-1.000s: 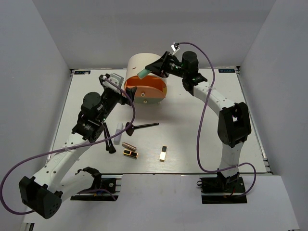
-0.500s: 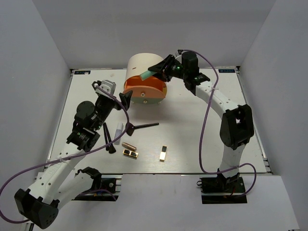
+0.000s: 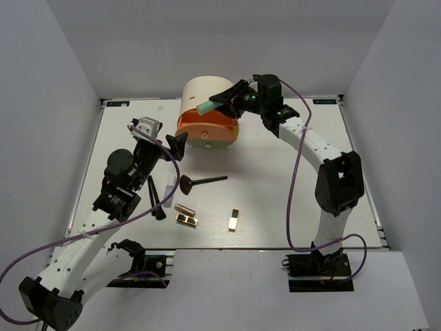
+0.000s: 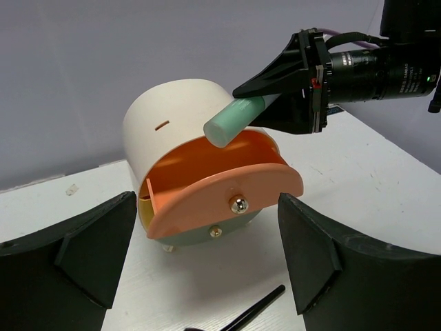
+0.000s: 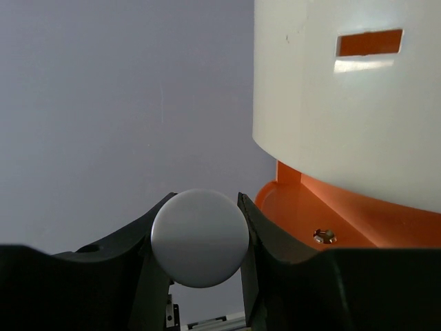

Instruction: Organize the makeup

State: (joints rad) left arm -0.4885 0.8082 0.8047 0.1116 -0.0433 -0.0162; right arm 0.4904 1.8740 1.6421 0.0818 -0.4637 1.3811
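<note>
Look, right hand (image 3: 218,103) grips the mint-green cylindrical bottle (image 4: 238,118), tilted above the open orange drawer (image 4: 227,186) of the cream cylindrical box (image 4: 172,117); left hand (image 3: 176,146) gapes wide, empty, before that box. Release off-centre and it may clip the rim, tumbling out.

Brushes (image 3: 204,181) 3, cases (image 3: 186,220) 2; tube (image 3: 169,187), lipstick (image 3: 183,208), bottle (image 3: 205,107), box (image 3: 200,93) 1 each.

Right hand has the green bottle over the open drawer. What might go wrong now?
1. The mint-green bottle juts slanted from the right hand, gripped at one end; released so, it may hit the rim of the orange drawer and tumble out.
2. Its free end sits close to the cream box; pushing further may knock it.
3. The open left hand hovers near the drawer, so the arms might collide.
</note>
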